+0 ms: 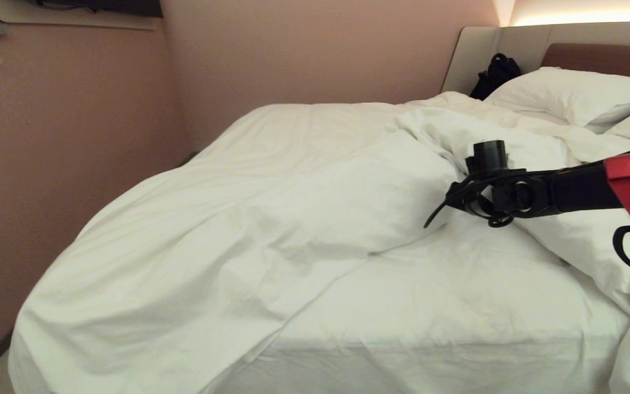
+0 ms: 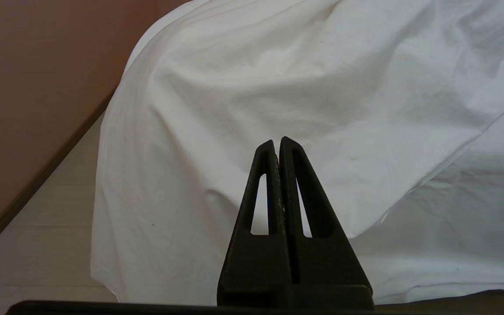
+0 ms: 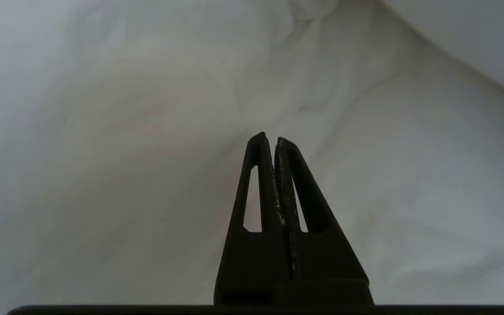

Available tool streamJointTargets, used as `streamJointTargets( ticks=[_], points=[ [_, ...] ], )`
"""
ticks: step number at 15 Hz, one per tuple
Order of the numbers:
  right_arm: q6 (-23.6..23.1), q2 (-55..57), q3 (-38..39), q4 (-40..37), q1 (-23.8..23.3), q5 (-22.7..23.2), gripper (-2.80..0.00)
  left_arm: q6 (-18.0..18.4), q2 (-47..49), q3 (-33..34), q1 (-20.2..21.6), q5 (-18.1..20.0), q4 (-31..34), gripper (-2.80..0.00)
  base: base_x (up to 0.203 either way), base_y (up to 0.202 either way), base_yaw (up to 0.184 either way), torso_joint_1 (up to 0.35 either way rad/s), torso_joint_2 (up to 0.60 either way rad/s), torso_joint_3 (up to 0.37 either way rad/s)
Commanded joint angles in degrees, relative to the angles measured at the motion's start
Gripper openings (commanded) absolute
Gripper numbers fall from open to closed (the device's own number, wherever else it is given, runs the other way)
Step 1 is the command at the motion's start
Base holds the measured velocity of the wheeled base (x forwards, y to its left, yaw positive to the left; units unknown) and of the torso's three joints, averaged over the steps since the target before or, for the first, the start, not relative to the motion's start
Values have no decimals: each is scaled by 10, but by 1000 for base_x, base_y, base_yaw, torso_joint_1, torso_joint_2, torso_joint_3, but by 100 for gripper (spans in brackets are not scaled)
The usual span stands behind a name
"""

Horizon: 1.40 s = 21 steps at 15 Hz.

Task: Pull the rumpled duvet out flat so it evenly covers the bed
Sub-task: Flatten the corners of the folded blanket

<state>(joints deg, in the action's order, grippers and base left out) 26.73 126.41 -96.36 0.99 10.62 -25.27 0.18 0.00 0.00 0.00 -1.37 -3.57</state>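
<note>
The thick, creased white cotton duvet (image 1: 271, 219) lies bunched across the far side of the wide white-sheeted bed (image 1: 446, 317), leaving near sheet bare. The right gripper (image 3: 268, 139) hovers over its folds, fingers together; the left gripper (image 2: 277, 142), fingers together too, faces the draped corner.

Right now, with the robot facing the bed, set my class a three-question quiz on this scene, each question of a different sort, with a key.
1. True or false: the duvet already covers the whole bed evenly.
2. Multiple choice: the right end effector is (A) wide open, (B) shut and empty, (C) shut on a pillow.
3. Fill in: the pillows lie against the ______.

Key:
1. False; it is bunched, leaving bare sheet at the near right.
2. B; it reaches over the duvet's folded edge.
3. Headboard.
</note>
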Motion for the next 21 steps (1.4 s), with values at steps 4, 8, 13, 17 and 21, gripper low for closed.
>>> streamJointTargets(
  ticks=[4, 8, 13, 17, 21],
  points=[
    [2, 25, -15, 0, 5, -3, -280, 0, 0, 0, 0, 0, 0, -280, 0, 0, 0, 0, 0, 0],
    [1, 31, -18, 0, 5, -3, -280, 0, 0, 0, 0, 0, 0, -280, 0, 0, 0, 0, 0, 0],
    [1, 31, -23, 0, 4, -3, 0, 0, 0, 0, 0, 0, 0, -280, 0, 0, 0, 0, 0, 0],
    [0, 25, -23, -1, 2, -13, 0, 0, 0, 0, 0, 0, 0, -280, 0, 0, 0, 0, 0, 0],
    [0, 46, -28, 1, 5, -32, 0, 0, 0, 0, 0, 0, 0, -280, 0, 0, 0, 0, 0, 0]
  ],
)
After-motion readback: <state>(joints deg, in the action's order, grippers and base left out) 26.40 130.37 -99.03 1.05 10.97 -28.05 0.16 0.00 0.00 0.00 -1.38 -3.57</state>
